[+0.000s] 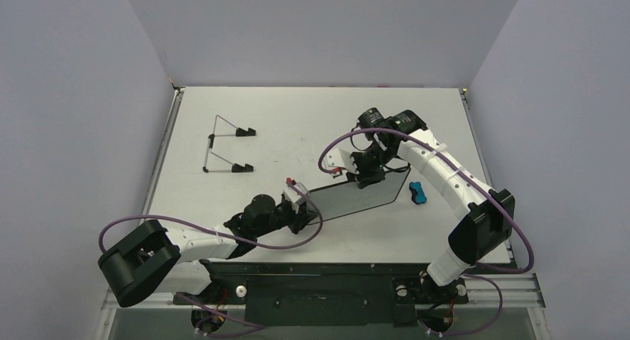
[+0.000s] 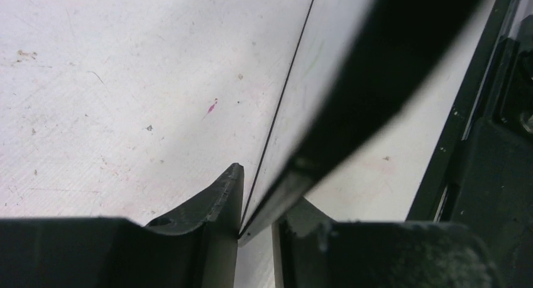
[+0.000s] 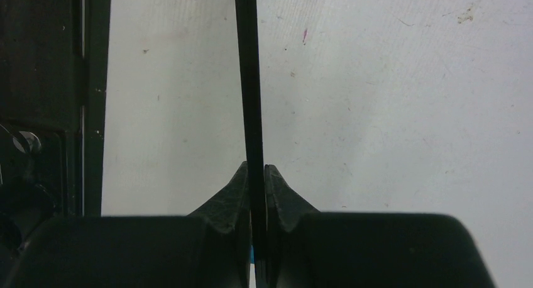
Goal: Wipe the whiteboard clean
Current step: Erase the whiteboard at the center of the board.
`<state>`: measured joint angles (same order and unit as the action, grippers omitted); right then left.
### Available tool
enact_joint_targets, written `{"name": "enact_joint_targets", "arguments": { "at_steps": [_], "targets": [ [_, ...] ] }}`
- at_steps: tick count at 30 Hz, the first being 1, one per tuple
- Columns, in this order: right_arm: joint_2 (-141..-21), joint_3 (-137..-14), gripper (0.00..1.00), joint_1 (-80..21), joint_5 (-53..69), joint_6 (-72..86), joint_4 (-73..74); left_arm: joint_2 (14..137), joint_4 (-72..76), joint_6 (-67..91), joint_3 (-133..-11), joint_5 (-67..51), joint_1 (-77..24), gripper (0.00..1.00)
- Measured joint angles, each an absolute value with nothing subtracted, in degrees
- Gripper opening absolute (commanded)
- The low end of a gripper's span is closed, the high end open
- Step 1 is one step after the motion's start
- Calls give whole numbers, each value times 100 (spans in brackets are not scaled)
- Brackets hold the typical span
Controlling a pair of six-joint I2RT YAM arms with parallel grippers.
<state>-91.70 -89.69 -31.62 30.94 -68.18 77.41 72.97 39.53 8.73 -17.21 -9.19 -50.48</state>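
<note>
right tool point(image 1: 366, 174) clamps the whiteboard point(image 1: 358, 198).

The whiteboard point(image 1: 355, 199) has a pale glossy face and a narrow black rim. The eraser block point(image 1: 418, 193) is blue and black. The wire stand point(image 1: 209, 153) is grey with black feet. The surface point(image 1: 297, 117) is white, speckled, with a magenta fleck point(image 2: 211, 107)

Whiteboard point(image 1: 358, 197) held by right end effector point(image 1: 369, 180).
</note>
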Motion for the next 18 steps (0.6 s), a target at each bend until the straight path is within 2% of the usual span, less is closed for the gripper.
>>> {"name": "enact_joint_targets", "arguments": {
  "at_steps": [9, 18],
  "targets": [
    [-9181, -8967, 0, -3142, 3122, -6698, 7703, 6954, 5704, 974, -1059, -1566, -4650, 39],
    [-9238, -8967, 0, -3116, 3083, -6726, 7732, 7310, 6302, 969, -1391, -2303, -4517, 36]
  ]
}}
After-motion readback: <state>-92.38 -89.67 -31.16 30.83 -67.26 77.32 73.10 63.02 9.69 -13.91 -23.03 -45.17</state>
